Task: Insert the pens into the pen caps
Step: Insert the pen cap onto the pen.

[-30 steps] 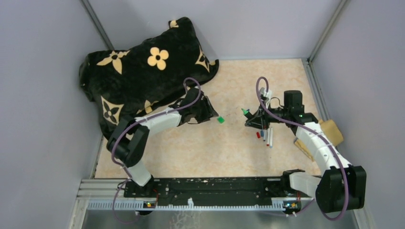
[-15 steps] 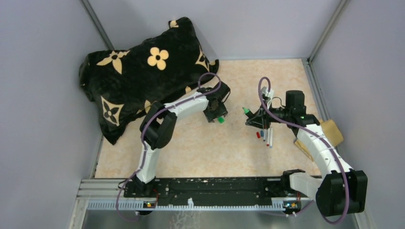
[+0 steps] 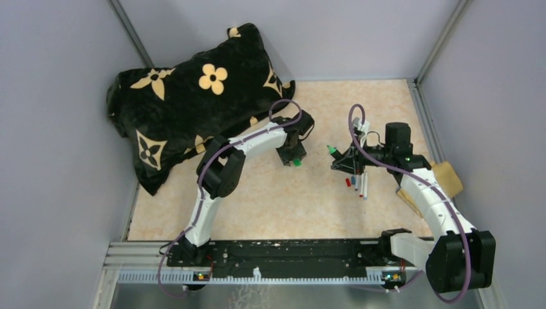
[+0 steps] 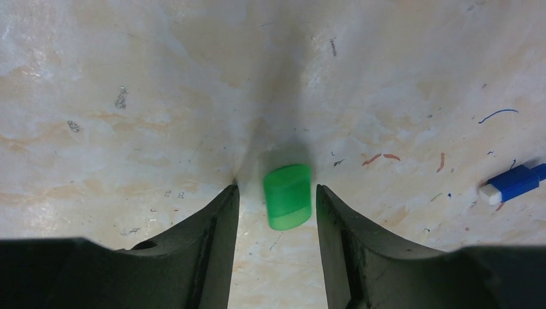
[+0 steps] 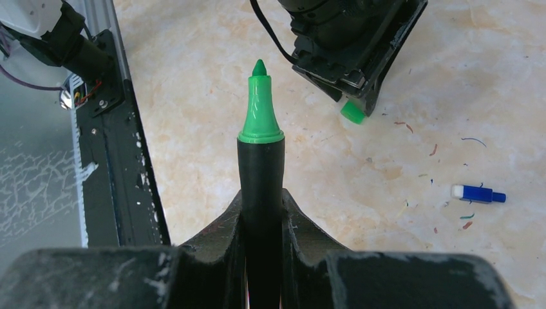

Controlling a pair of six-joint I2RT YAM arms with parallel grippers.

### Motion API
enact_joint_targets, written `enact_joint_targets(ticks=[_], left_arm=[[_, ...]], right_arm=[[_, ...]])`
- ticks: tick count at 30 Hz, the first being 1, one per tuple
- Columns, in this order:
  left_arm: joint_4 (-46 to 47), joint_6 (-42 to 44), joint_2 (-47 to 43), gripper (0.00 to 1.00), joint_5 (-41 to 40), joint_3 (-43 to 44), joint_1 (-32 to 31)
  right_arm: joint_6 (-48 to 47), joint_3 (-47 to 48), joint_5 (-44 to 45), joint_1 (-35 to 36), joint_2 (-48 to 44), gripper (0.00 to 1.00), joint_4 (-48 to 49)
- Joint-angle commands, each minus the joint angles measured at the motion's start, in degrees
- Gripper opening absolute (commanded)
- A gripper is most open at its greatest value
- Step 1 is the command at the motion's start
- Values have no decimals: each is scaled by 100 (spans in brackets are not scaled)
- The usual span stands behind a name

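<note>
Just inside the spread left gripper (image 4: pixel 275 191), green cap (image 4: pixel 287 196) (flat on the table (image 4: pixel 129 96)).

Black flowered cushion (image 3: pixel 193 96); seemingly cardboard box (image 3: pixel 449 177).

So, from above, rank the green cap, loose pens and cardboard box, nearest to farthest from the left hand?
1. Green cap, right at the left hand.
2. Loose pens, farther right on the table.
3. Cardboard box, at the far right.
</note>
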Motion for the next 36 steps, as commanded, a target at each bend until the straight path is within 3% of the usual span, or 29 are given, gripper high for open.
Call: enact_joint_targets(ticks=[1,13,17,31,36], left_arm=[[-165,75,258,52,-6,181,-33],[-188,626,285,39,16,-59,-77],[-162,1017,118,29,-79,-404,-87],[346,3002,-1512,29,-174,-2808,-96],[496,3363,-1607,34,-115,-3270,-99]], right_arm=[[16,5,-108,-59,-144,0,226],[21,0,-122,-77,-196,0,217],[24,-8,-144,-79,-197,0,227],[42,-34,-176,-86,-162,0,260],[51,-44,-173,-86,-153,0,271]])
